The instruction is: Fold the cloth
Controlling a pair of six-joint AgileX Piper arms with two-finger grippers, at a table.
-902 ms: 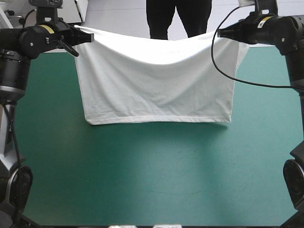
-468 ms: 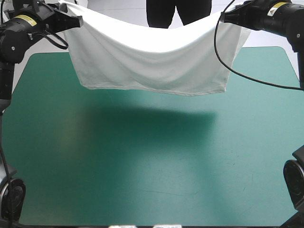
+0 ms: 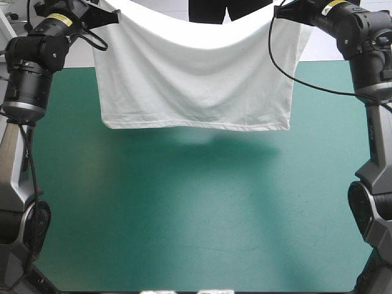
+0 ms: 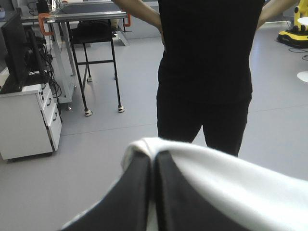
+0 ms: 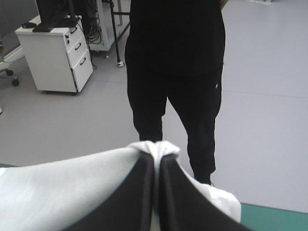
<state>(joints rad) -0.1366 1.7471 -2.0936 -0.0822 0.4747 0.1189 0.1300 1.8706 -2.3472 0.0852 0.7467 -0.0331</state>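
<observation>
The teal-green tabletop [image 3: 196, 214] shows as one unbroken stretch from its near edge up to the hem of the T-shirt [image 3: 196, 73]. The two arms stand along its left and right sides, so the middle is left open. The T-shirt hangs spread in the air over the far half of the tabletop, held up by its two top corners. Its shadow falls on the cover just under and in front of the hem.

The left gripper [image 3: 112, 15] is raised near the far left corner, and its black fingers are all but closed, with a fold of white cloth pinched between them. The right gripper [image 3: 280, 11] is raised near the far right corner and is clamped on the cloth in the same way, which is bunched over its fingertips.

The top edge of the T-shirt sags in a shallow curve between the two grips. The hem runs nearly straight and level. The cloth is white and lightly creased, and a narrow flap hangs outside the right gripper.
</observation>
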